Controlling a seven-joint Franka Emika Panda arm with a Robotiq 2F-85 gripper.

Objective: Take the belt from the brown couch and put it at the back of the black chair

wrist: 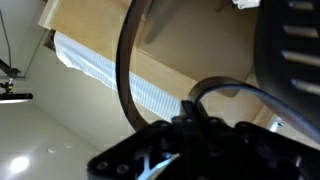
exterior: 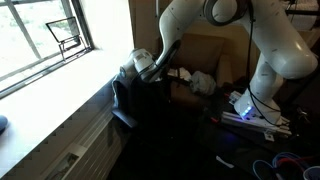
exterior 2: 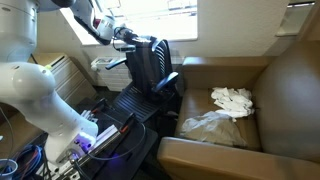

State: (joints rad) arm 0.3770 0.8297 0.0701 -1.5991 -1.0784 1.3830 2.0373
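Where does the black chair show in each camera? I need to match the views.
Exterior view: the black chair sits lower centre, a dark shape below the arm, next to the window wall.
Exterior view: the black chair sits centre, backrest upright, left of the couch.
Wrist view: the black chair fills the upper right corner, slatted back only.
Shared landmark: the brown couch, beside the chair in both exterior views.
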